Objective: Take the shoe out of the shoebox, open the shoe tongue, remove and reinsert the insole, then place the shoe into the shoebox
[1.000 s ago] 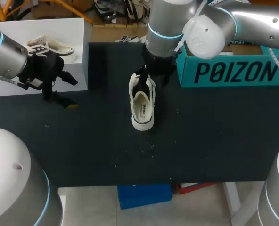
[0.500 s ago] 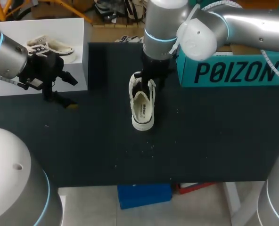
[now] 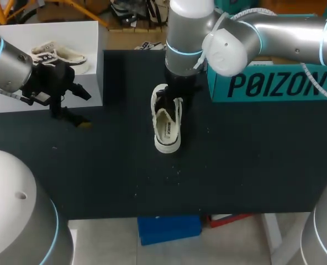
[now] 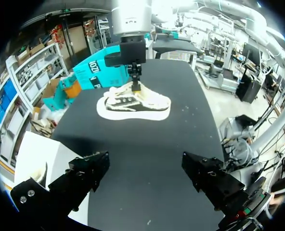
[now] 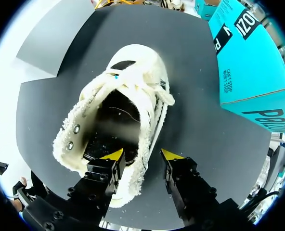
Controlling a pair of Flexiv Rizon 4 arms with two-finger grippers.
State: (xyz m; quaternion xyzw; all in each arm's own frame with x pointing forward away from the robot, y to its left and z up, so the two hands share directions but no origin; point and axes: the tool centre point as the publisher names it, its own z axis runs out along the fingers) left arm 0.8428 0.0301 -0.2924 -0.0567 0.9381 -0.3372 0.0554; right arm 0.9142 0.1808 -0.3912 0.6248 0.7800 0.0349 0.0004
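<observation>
- head view: white shoe (image 3: pixel 167 126) stands at frame centre; teal shoebox (image 3: pixel 274 84) with dark lettering sits upper right.
- right gripper (image 5: pixel 141 155) partly open, fingers straddling the shoe's side wall.
- left gripper (image 4: pixel 145 166) spread wide, holding nothing.

Shoe (image 3: pixel 167 124): cream-white fleecy upper, cream laces, white sole; insole cream w/ dark mark, inside black toward toe.
Shoebox (image 3: pixel 274 83): teal, black lettering.
Table (image 3: pixel 252 160): black, few pale specks.
Right gripper (image 5: pixel 143 155): black fingers, bright yellow tips.
Left gripper (image 4: pixel 147 168): black.
Left arm (image 3: pixel 3 61), right arm (image 3: pixel 285 33): silver-grey w/ light-blue ring.
Platform (image 3: pixel 86 33): white; 2nd shoe (image 3: pixel 61 55) cream, dark trim.
</observation>
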